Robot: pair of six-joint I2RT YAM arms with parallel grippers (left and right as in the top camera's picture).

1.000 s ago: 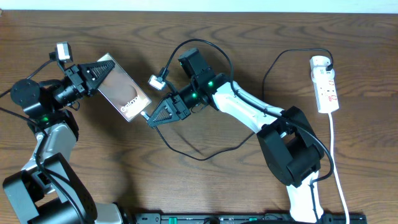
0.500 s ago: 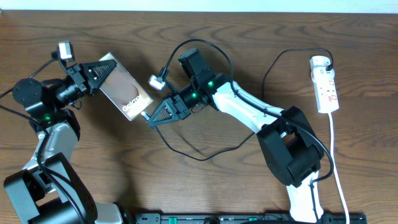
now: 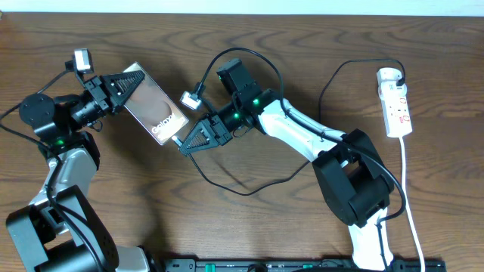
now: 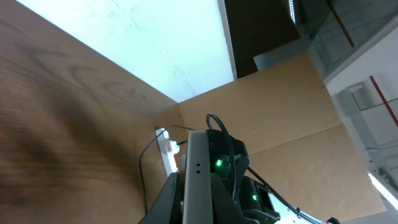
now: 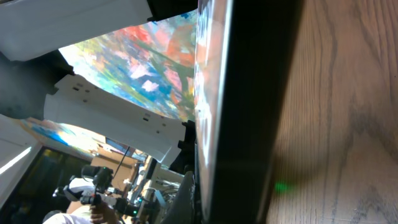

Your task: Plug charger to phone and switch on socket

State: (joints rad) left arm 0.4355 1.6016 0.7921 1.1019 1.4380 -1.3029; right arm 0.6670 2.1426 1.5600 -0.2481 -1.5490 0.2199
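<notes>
1. Glass and metal make the phone (image 3: 155, 113) stiff, smooth and slippery, and I judge it fragile. It is best held by its long edges, away from the port end. It is held slanted at 10 o'clock above the table (image 3: 227, 234).
2. The left pincer (image 3: 125, 85) is clamped on the phone's 11 o'clock end.
3. The right pincer (image 3: 184, 145) is closed, it seems, on the small tip of the charger (image 3: 242, 192), just at the phone's 5 o'clock end. The cable is light and soft, so a grip near the tip guides it best.
4. The socket (image 3: 396, 102) lies at 3 o'clock, well apart.
5. Only the overhead view shows both pincers. The left wrist view looks along the phone's thin edge to the far socket. The right wrist view shows the phone's edge very close, but no tip.
</notes>
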